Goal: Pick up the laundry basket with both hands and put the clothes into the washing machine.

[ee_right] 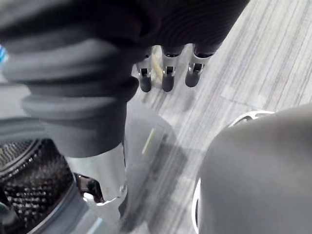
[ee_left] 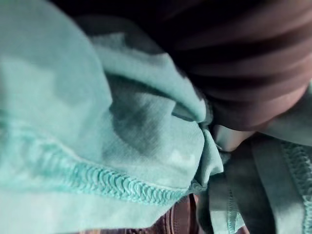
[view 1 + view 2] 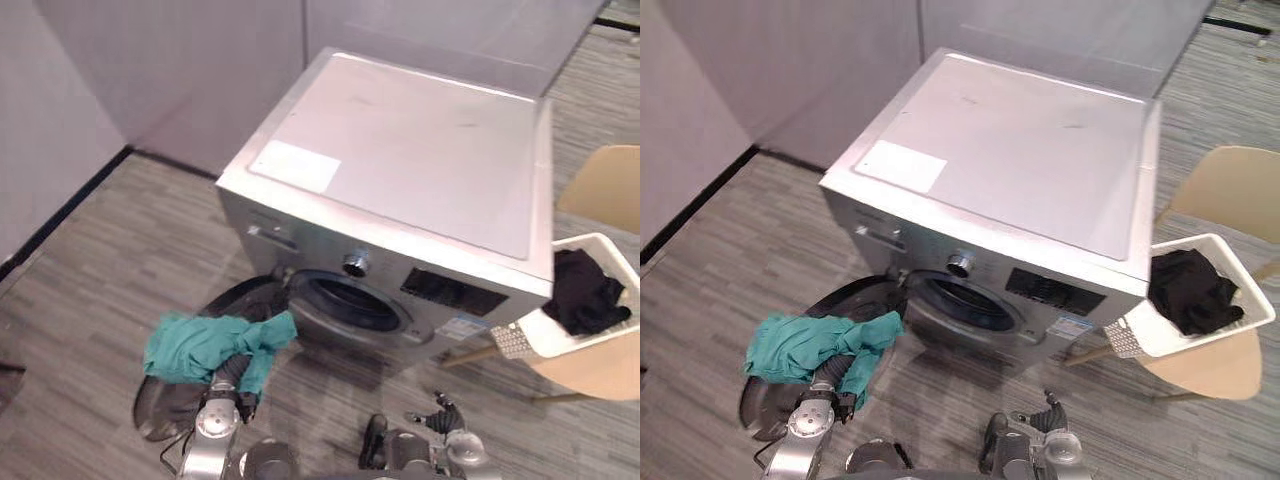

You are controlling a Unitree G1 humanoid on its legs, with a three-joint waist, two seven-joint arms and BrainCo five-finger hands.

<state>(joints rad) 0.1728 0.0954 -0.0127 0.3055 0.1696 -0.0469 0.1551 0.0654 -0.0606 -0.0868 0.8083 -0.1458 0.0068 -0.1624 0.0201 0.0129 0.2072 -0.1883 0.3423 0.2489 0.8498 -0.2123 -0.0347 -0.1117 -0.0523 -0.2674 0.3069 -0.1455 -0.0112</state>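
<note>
Teal garment (image 3: 205,345): bunched and draped over the left hand, off the floor, just left of the drum opening and above the open door.
Left hand (image 3: 237,372): raised under the cloth; its fingers are closed on the fabric, gripping it.
Door (image 3: 170,400): dark, round, swung wide open to the machine's left.
Washing machine (image 3: 400,170): silver front-loader, drum opening (image 3: 350,300) uncovered.
Right hand (image 1: 161,29): low in front of the machine, fingers (image 1: 168,80) straight, side by side, holding nothing.
Laundry basket (image 3: 592,241): white, resting on the chair to the machine's right.
Black garment (image 3: 580,290): heaped inside the basket.
Chair (image 3: 600,370): tan seat, beside the machine.
</note>
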